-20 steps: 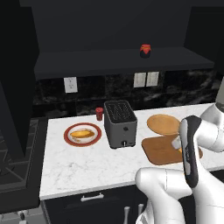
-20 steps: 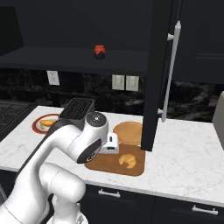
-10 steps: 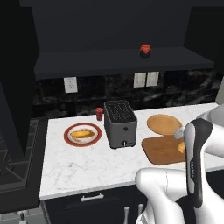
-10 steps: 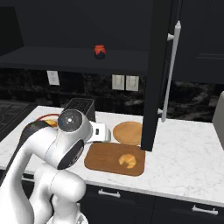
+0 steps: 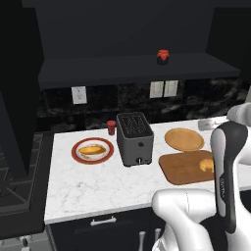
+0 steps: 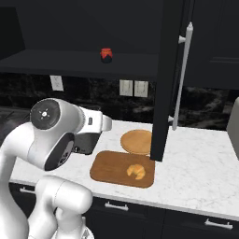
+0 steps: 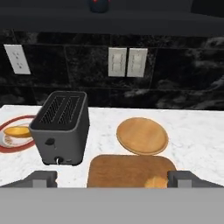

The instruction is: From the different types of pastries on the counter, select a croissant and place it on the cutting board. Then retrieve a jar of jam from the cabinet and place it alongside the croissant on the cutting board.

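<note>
A: One of the two placements is judged complete. The croissant is seen lying on the cutting board, toward the board's right end in the right base view, and nothing is gripped.

B: What state is recorded for the gripper?

A: The two fingertips are set wide apart at the bottom corners of the hand view, with no object between them. The gripper is to be treated as empty.

B: Where is the jar of jam located relative to the tool?

A: It is found above and ahead of the gripper, on the cabinet shelf, well apart from the fingers. In the hand view its dark underside is cut by the top edge, slightly left of the gripper's centre line. The toaster is below and to the left of that line, the round wooden plate to the right, and the cutting board directly beneath the fingertips.

B: Which relation governs the coming move?

A: The vertical offset. The jar is squat and stands upright with its red top uppermost, so no long axis needs to be matched; a raise and a forward reach over the counter are judged necessary, with a small correction to the left. Clearance beneath the upper part of the cabinet cannot be judged from these views.

B: And the other pastry?

A: The pale oval piece rests on the red-rimmed plate, far left of the gripper. It is not required.
</note>
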You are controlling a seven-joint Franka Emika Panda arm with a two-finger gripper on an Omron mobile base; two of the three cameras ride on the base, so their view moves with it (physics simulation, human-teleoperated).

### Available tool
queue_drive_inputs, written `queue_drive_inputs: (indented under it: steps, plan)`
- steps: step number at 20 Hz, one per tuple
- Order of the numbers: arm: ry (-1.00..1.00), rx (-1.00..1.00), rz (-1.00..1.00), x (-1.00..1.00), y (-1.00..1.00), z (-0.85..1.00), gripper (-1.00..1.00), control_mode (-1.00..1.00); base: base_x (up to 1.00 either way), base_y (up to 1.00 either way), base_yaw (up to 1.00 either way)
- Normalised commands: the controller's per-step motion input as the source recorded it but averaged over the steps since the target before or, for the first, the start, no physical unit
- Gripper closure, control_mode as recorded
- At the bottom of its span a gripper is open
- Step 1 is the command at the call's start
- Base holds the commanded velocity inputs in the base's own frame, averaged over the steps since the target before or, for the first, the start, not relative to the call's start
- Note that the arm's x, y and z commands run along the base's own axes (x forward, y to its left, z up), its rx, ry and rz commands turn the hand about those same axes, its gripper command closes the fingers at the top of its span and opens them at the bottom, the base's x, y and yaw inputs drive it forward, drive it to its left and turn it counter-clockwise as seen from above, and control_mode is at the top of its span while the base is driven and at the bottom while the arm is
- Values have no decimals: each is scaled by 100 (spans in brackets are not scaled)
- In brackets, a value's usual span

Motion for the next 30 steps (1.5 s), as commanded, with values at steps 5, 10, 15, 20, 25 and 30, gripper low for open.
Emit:
queue_drive_inputs:
  steps: [5, 10, 15, 20, 25, 30]
  plan:
    - [-26, 5, -8, -1, 25, 63, -100, -100, 0, 0, 0]
    - [-20, 1, -5, 0, 29, 77, -100, -100, 0, 0, 0]
    - [-3, -1, -11, 0, 2, 75, -100, -100, 0, 0, 0]
    - [0, -3, -6, 8, 15, 29, -100, -100, 0, 0, 0]
    - [0, 0, 0, 12, 15, -1, -100, -100, 0, 0, 0]
    - [0, 0, 0, 21, 6, 0, -100, -100, 0, 0, 0]
